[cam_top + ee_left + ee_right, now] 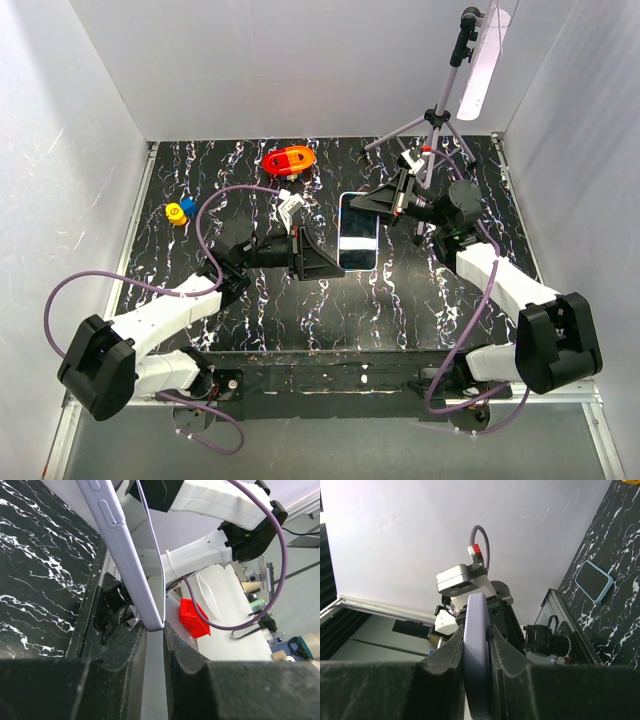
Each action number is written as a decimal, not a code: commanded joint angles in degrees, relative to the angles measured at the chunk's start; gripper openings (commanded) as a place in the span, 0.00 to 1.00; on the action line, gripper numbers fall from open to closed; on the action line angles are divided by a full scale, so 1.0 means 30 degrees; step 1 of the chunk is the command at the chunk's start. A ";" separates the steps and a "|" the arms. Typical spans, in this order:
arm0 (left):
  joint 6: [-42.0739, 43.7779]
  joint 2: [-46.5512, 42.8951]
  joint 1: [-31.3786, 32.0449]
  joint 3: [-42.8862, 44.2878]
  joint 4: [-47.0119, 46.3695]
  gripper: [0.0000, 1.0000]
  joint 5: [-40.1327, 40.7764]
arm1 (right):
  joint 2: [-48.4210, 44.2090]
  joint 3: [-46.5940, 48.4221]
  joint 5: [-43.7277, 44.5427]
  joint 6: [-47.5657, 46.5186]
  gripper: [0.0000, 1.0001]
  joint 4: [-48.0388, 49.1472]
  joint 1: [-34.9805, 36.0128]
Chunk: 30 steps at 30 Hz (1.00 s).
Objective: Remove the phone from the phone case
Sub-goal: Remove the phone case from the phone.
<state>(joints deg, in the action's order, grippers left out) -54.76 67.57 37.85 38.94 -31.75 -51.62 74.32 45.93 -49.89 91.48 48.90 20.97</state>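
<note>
The phone [358, 232] is held in the air in its case, dark screen up, pale blue rim. The lavender phone case [476, 625] is held between both grippers, with the phone inside it. My right gripper [476, 635] is shut on one end of the case. My left gripper [155, 629] pinches the case's [125, 555] opposite corner at its fingertips. In the top view the left gripper [335, 262] and right gripper [356, 200] flank the phone. The case's inside is hidden.
A red-orange object [289, 160] lies at the back of the table. A small yellow and blue toy [178, 211] sits at the left. A tripod [432, 120] stands at the back right. White walls enclose three sides.
</note>
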 commanded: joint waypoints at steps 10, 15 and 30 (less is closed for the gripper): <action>0.3252 -0.0316 -0.0281 -0.0062 0.5040 0.00 0.4810 | 0.0360 0.1565 -0.0244 0.4634 0.01 0.1775 0.1066; 0.3168 -0.0726 -0.0252 0.0526 0.5925 0.22 0.4232 | 0.0334 0.2353 -0.0480 0.0427 0.01 -0.2197 0.1241; 0.0210 -0.1549 -0.0281 0.1053 0.3406 0.83 0.2467 | -0.1395 0.3616 0.1365 -0.7028 0.01 -1.0121 0.1505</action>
<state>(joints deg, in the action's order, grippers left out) -51.35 63.90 37.28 39.90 -18.83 -45.39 72.23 54.57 -46.92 71.68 18.63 24.91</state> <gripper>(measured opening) 0.843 0.239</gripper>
